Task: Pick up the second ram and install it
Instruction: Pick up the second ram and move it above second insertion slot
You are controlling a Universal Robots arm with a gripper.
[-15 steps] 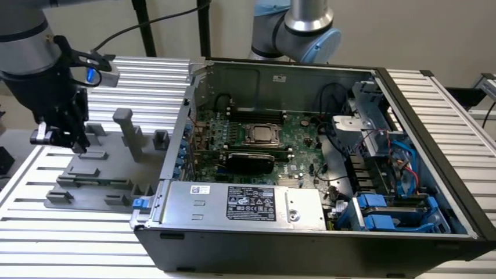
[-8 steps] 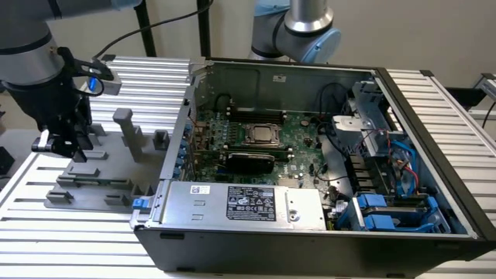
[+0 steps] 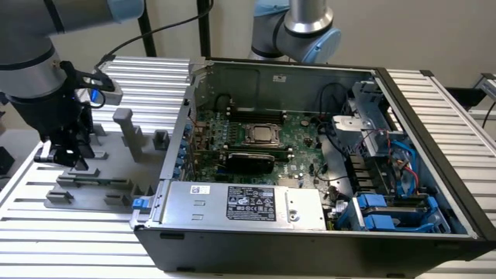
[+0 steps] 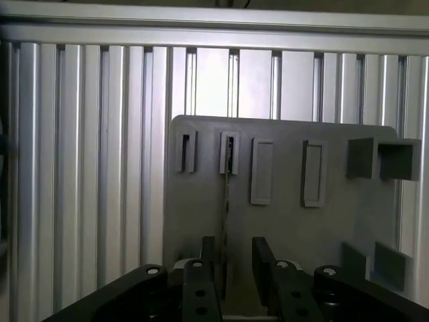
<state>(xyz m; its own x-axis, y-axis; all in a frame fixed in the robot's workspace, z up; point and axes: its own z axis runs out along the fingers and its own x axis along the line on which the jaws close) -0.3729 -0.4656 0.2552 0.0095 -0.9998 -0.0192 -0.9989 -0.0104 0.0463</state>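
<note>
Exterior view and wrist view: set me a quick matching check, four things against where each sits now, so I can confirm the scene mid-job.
Things
1. gripper
2. second ram
3. motherboard
4. blue drive caddies

Places
A. lying inside the open computer case
B. standing on edge in a slot of the grey holder tray
C. in the case's near corner, at the exterior view's right
D. over the holder tray at the exterior view's left, fingers either side of the ram

Pairs: 1-D, 2-B, 3-A, 4-C
</note>
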